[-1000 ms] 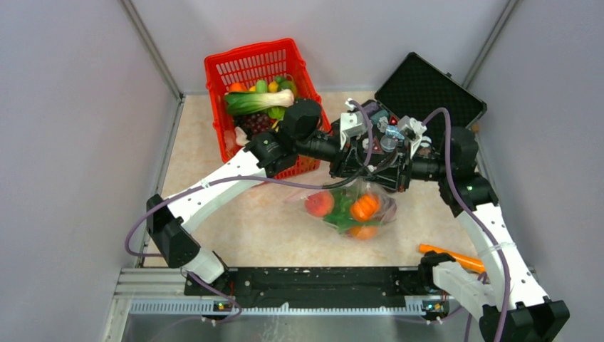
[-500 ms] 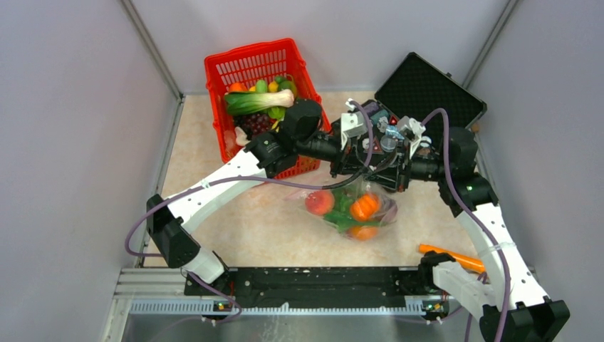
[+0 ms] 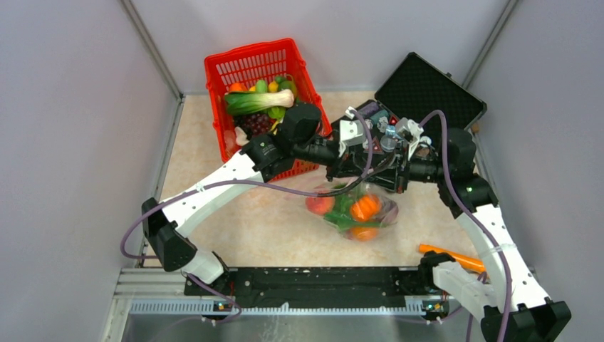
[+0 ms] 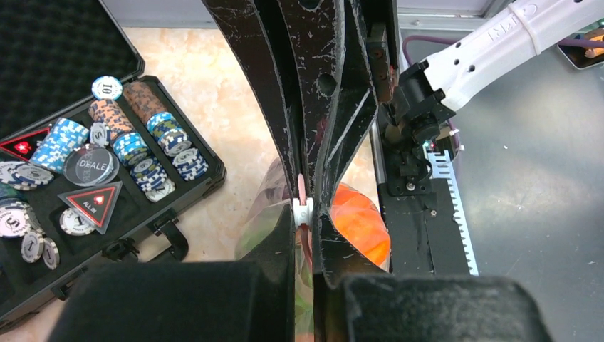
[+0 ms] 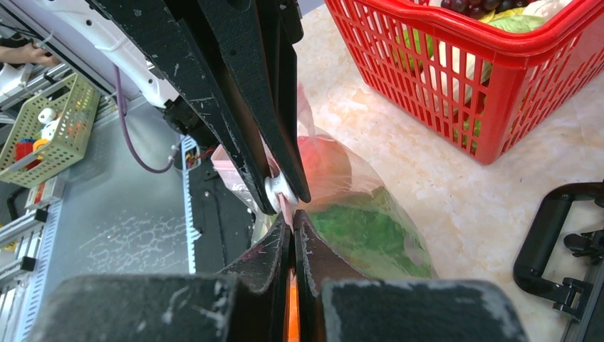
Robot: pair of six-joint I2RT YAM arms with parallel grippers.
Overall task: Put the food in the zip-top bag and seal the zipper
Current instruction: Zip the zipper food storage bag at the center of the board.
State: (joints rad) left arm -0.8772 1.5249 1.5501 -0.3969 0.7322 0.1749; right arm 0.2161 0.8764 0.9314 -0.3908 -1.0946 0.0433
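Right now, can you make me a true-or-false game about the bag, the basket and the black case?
1. The left gripper and right gripper both pinch the zip-top bag's top edge. True.
2. The bag is empty. False: food is inside it.
3. The red basket holds toy veggies. True.
4. The black case is closed. False: the black case is open, with poker chips inside.

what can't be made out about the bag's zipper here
- Top view: the left gripper and right gripper cover the zipper; sealed or not is unclear.
- Left wrist: its fingers hide most of the zip-top bag.
- Right wrist: the red basket is cut by the top edge.
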